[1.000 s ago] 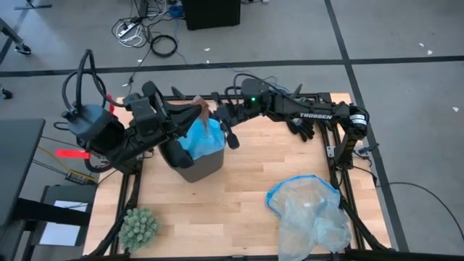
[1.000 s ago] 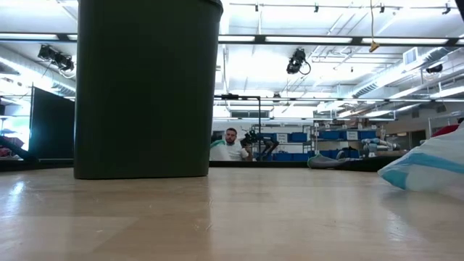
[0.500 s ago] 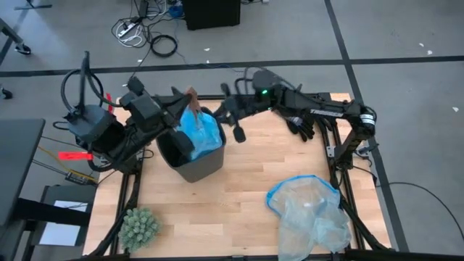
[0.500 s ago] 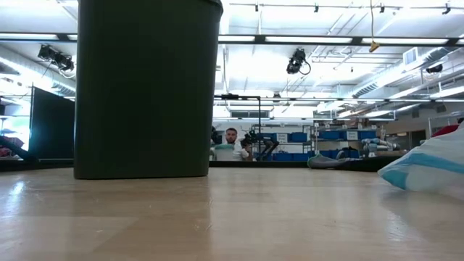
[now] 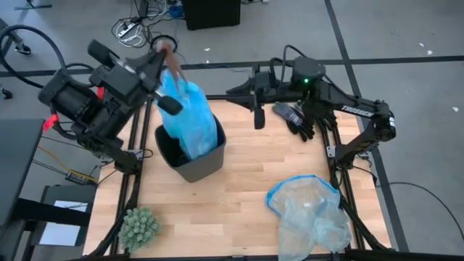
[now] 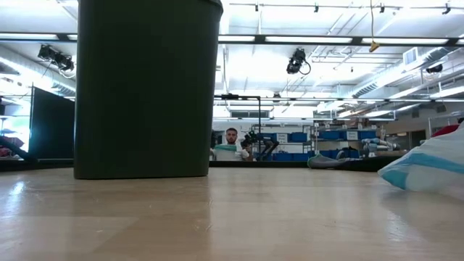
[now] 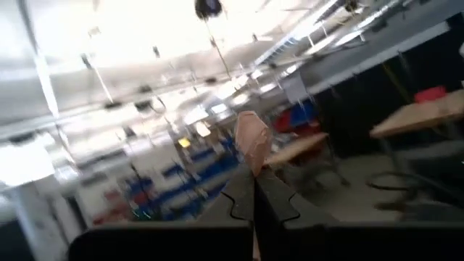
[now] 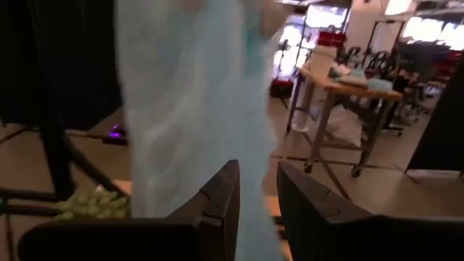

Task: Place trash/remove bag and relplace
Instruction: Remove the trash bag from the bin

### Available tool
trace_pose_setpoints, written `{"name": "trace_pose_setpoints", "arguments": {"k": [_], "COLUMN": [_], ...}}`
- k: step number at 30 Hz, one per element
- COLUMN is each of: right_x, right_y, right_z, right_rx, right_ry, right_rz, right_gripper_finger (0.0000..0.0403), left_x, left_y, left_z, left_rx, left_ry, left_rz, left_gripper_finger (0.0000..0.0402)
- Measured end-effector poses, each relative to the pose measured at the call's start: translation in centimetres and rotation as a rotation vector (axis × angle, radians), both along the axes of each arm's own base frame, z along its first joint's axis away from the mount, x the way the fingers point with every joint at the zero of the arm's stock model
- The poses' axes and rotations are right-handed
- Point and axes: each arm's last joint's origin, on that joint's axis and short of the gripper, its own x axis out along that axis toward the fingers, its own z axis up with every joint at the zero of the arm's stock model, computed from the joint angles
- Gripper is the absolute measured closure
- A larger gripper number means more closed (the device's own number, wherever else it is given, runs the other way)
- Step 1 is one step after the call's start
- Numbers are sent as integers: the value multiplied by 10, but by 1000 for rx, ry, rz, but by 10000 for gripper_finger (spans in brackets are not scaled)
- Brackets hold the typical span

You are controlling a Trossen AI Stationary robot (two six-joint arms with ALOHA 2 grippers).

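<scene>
The left gripper [image 5: 165, 52] is clenched on the blue bag [image 5: 190, 116], which hangs below it into the bin [image 5: 196, 165]; beside the bag, the right gripper [image 5: 257, 116] is released.

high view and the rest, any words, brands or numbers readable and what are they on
"TROSSEN": white lettering on the right arm in the high view, small and only just legible.
Nothing else reads: the bin, the blue bag and the clear bag show no print, and the room's signs are blurred.
</scene>
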Motion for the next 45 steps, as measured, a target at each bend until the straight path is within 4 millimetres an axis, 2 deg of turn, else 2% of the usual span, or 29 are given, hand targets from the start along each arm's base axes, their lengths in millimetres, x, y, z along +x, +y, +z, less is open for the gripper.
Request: {"name": "trace_pose_setpoints", "arguments": {"k": [5,11,15,18,21,26,30,35,40,45], "right_x": [-3,3,18,32,46,62,69,67,67,77], "right_y": [6,10,9,8,3,-3,-4,-7,-13,-15], "right_z": [-5,-16,-34,-49,-66,-88,-96,-99,-100,-115], "right_rx": [12,39,35,105,222,337,352,348,361,397], "right_ry": [77,160,255,312,378,444,469,480,488,530], "right_rz": [-32,-3,-14,-13,-39,-83,-117,-213,-221,-233], "right_gripper_finger": [327,331,327,316,299,257,221,191,184,189], "left_x": [-8,-22,-30,-40,-50,-62,-65,-66,-76,-86], "left_y": [15,32,41,50,57,63,61,56,55,58], "left_z": [6,13,17,19,21,24,29,34,40,42], "left_rx": [77,110,110,35,-34,-25,78,271,397,447], "left_ry": [44,-6,-39,-101,-147,-196,-285,-406,-503,-563], "left_rz": [105,141,165,180,207,203,109,-46,-38,-23], "left_gripper_finger": [402,402,402,402,402,402,402,402,402,402]}}
